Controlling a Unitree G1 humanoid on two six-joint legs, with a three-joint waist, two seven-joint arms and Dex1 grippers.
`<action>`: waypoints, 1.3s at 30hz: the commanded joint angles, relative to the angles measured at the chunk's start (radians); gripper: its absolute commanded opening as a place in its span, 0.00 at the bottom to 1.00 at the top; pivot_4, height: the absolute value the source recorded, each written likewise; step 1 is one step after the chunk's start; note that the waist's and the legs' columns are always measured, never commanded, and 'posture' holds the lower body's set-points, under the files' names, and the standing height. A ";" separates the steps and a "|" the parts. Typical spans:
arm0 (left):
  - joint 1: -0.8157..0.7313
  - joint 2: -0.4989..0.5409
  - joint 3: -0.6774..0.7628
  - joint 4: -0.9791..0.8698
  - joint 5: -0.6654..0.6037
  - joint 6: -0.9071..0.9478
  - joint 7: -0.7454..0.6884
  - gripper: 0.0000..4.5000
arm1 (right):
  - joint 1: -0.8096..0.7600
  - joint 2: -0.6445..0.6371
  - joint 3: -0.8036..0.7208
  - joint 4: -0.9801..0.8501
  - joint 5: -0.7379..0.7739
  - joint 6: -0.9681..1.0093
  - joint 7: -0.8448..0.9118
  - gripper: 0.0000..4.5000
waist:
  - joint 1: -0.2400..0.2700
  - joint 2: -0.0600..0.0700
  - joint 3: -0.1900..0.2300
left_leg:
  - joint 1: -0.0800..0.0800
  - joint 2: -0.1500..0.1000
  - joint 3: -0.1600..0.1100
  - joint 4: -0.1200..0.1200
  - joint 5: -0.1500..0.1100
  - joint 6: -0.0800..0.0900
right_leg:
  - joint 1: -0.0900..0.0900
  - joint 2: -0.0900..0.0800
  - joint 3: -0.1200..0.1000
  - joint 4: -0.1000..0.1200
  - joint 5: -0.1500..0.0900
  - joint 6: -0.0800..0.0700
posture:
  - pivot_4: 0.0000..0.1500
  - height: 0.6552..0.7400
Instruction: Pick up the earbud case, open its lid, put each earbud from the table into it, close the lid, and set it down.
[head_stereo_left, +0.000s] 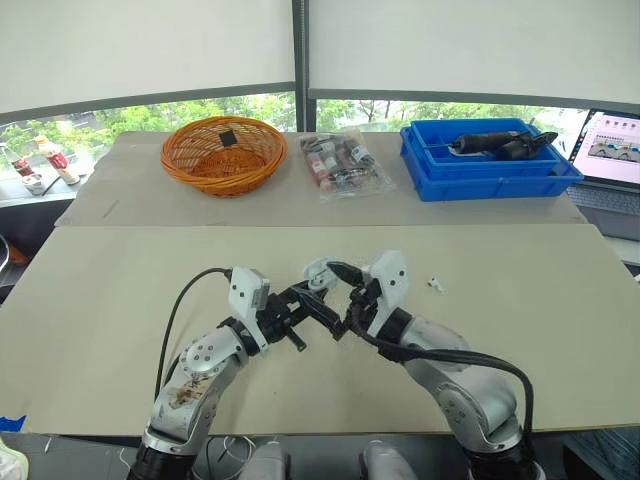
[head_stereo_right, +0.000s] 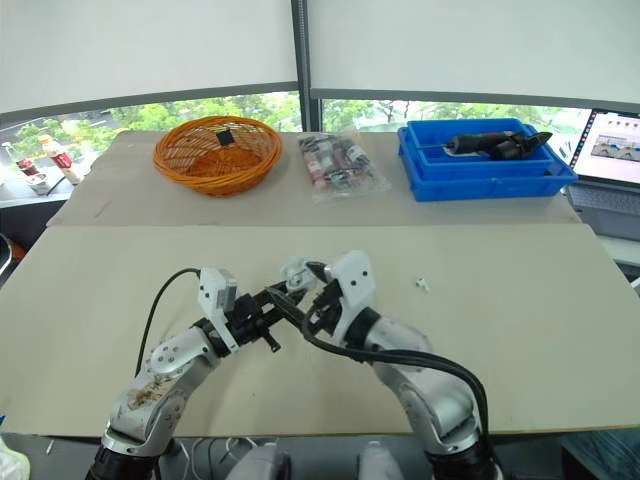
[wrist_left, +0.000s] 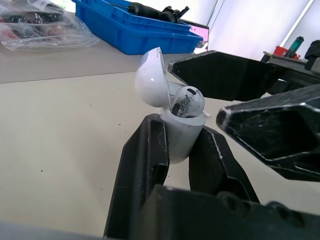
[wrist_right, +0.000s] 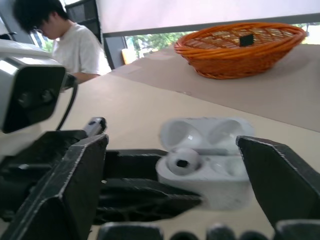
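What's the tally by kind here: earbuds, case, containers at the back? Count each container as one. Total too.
Earbuds: 2 (seated earbud, loose earbud)
Earbud case: 1, lid open, held in the left gripper
Orange basket: 1
Blue bins: 2
Plastic bag: 1
Total: 7

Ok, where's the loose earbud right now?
Head view: the loose earbud lies on the table, just right of the right gripper, well short of the blue bins.
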 joint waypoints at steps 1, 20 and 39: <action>0.001 -0.006 0.016 -0.046 -0.021 -0.031 -0.005 0.12 | 0.012 -0.041 -0.066 -0.111 0.071 0.037 0.034 1.00 | 0.001 0.000 0.000 | 0.000 0.000 0.000 0.000 0.000 0.000 | 0.000 0.000 0.000 0.000 0.000 0.000 | 1.00 1.00; 0.021 0.021 0.053 0.074 0.041 -0.157 -0.015 0.12 | 0.558 -0.342 -0.658 -0.018 -0.009 -0.290 0.275 1.00 | 0.006 0.000 0.000 | 0.000 0.000 0.007 0.000 0.000 0.000 | 0.003 0.000 0.000 -0.001 0.000 0.000 | 1.00 1.00; 0.043 0.027 0.056 0.075 0.040 -0.179 -0.022 0.12 | 0.522 -0.395 -0.671 0.180 -0.010 -0.344 0.335 1.00 | 0.001 0.001 0.000 | 0.002 0.000 0.006 0.000 0.000 0.000 | 0.004 0.000 0.002 -0.001 0.000 0.000 | 1.00 1.00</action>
